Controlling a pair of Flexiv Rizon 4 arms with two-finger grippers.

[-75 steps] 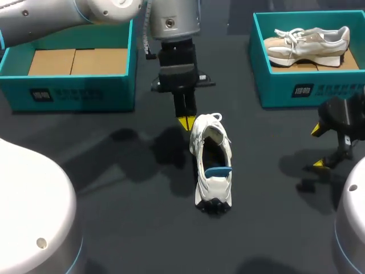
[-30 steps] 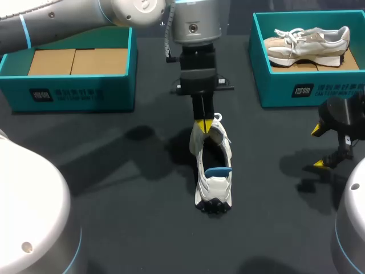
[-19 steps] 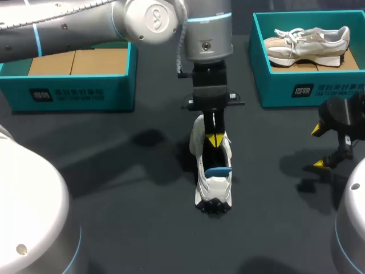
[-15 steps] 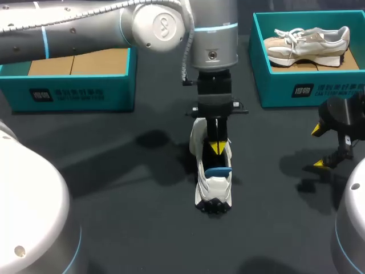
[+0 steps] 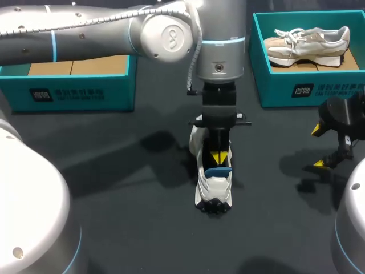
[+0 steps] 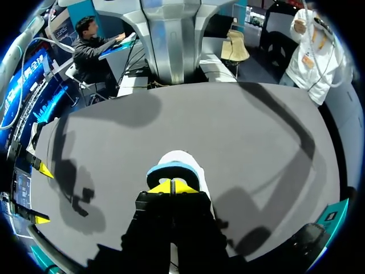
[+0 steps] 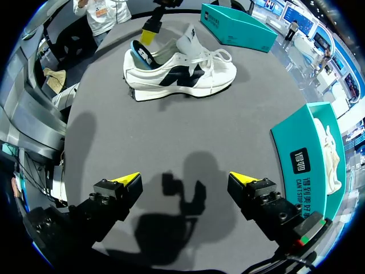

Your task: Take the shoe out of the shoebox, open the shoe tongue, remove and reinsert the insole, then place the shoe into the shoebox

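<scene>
Two tools: left tool pressed together above the white shoe, right tool spread wide.

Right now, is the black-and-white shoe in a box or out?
Out: the shoe stands on the open table, no box walls around it.

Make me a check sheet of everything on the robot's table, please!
Surface: dark table, with arm shadows on it.
Job's things: white shoe stands on its sole mid-table, outside both boxes; left shoebox holds no shoe; right shoebox holds a second shoe.
Clutter: nothing seen.
Grippers: left gripper shut, tips down above the white shoe's opening; right gripper open, above bare table.
Cables: grey cable along the left arm's wrist.
Surroundings: people, chairs and lit screens.
</scene>
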